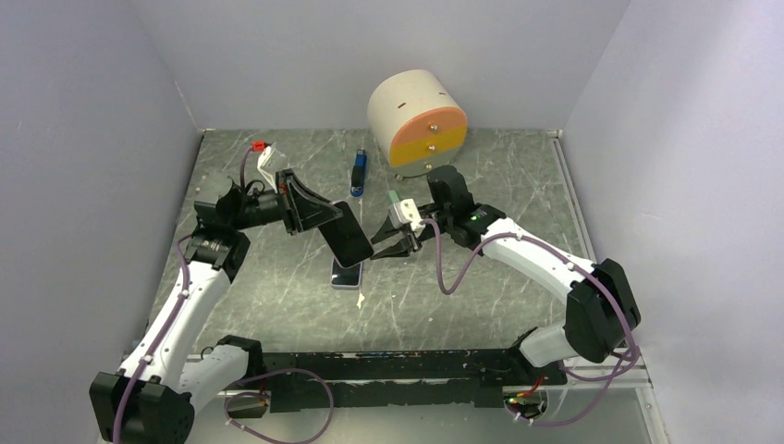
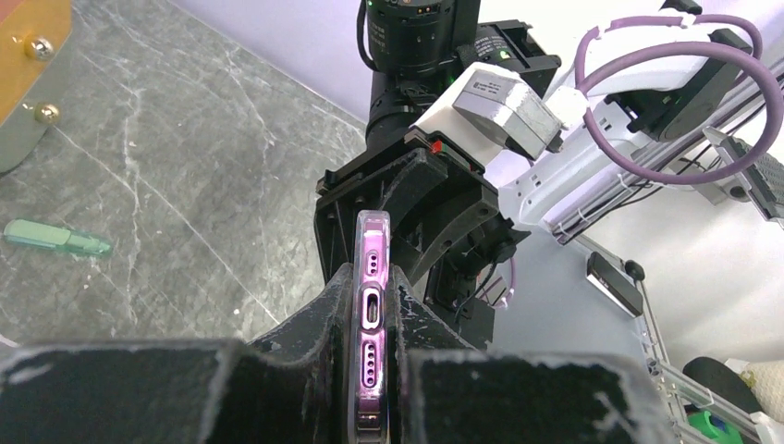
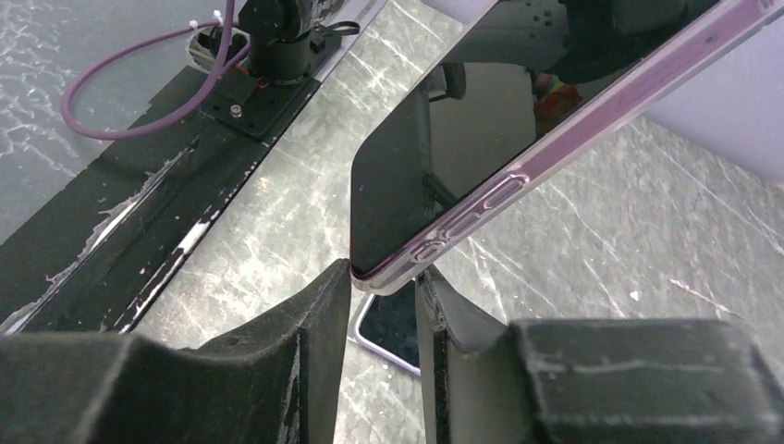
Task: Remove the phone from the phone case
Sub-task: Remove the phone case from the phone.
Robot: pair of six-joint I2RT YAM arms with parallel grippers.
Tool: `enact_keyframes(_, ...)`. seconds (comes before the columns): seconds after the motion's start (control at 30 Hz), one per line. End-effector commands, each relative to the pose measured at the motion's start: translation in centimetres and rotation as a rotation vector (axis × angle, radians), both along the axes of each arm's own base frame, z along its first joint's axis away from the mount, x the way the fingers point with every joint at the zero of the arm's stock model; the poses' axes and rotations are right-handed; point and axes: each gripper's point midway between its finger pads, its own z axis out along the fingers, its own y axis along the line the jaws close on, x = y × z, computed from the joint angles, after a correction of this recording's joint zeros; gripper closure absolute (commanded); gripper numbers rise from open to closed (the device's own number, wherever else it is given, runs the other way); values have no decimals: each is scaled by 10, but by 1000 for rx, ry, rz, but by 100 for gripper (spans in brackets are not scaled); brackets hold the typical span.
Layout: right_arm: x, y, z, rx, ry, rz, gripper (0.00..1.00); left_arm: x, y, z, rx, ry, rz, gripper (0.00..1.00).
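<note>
The phone, dark-faced and still inside its clear, purple-tinted phone case, hangs tilted above the table's middle. My left gripper is shut on its upper end; in the left wrist view the fingers clamp both faces of the case's port edge. My right gripper comes in from the right. Its two fingertips are closing on the lower corner of the case.
A second flat phone-like slab with a dark face and a light rim lies on the table under the held one. At the back stand a cream and orange cylinder, a blue stick and a red and white piece.
</note>
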Motion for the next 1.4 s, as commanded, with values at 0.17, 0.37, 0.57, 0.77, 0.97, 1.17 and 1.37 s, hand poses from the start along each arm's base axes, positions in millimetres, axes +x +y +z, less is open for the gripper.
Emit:
enact_keyframes(0.17, 17, 11, 34, 82, -142, -21, 76, -13, -5, 16, -71, 27, -74, 98)
enact_keyframes(0.37, 22, 10, 37, 71, -231, -10, 93, -11, -7, 6, -75, 136, -98, 98)
enact_keyframes(0.57, 27, 13, 43, 84, -305, -10, 97, -18, -14, 7, -61, 152, -139, 98)
enact_keyframes(0.77, 34, 15, 49, 74, -411, -4, 98, -20, -19, 1, -41, 183, -163, 98)
enact_keyframes(0.97, 36, 19, 55, 59, -468, 13, 98, -19, -20, 2, -10, 182, -167, 98)
enact_keyframes(1.17, 41, 25, 51, 29, -509, -6, 99, -20, -22, 0, -10, 186, -189, 98)
enact_keyframes(1.37, 51, 30, 59, 23, -538, -51, 100, -22, -27, -3, 13, 180, -190, 98)
